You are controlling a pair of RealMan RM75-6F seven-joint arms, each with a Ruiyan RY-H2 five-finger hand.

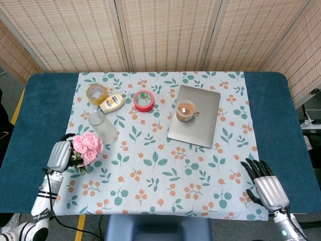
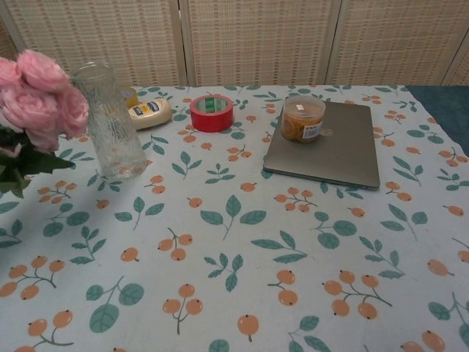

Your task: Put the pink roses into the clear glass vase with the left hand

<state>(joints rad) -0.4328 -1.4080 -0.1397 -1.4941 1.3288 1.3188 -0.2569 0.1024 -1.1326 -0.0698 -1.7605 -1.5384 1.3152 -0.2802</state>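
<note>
A staged room: woven screen panels [image 1: 165, 32] behind a table [image 1: 45, 105] with floral cloth [image 1: 165, 165].
</note>
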